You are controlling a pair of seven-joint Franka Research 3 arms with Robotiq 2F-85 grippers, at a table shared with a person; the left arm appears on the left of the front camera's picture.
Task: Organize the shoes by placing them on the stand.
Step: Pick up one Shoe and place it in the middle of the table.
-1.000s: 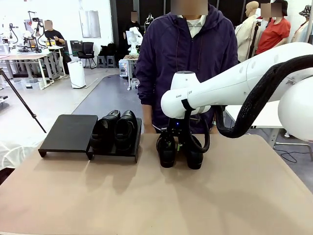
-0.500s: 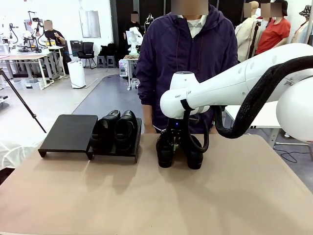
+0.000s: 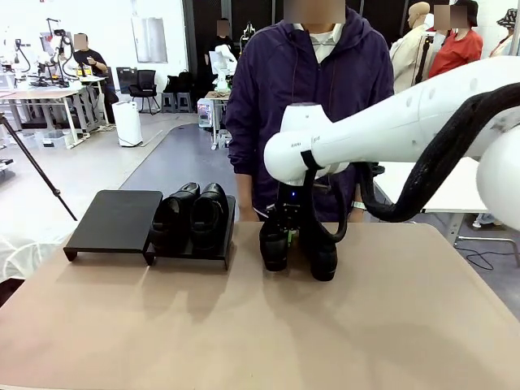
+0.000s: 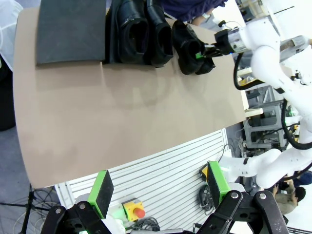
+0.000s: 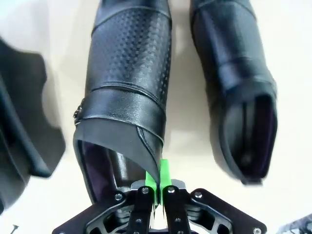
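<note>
Two black glossy shoes (image 3: 192, 214) sit side by side on the right platform of the black stand (image 3: 188, 253). Its left platform (image 3: 116, 218) is bare. A second pair stands on the beige table at the middle. My right gripper (image 3: 289, 234) holds the left shoe of this pair (image 3: 273, 249). In the right wrist view its green pads (image 5: 164, 178) are shut on the thin side rim of that shoe (image 5: 129, 78). The other shoe (image 5: 234, 73) lies free beside it. My left gripper (image 4: 159, 183) hangs open high over the table's near edge, holding nothing.
A person in a dark purple jacket (image 3: 313, 89) stands at the far edge, right behind the held shoe. The right arm's black cable loop (image 3: 382, 207) hangs over the table's right part. The stand's corner (image 5: 19, 122) lies close to the left of the held shoe.
The right gripper's pads have shut on the shoe's rim, and the arm has risen a little. The held shoe has shifted slightly left and up. The left arm has not moved.
</note>
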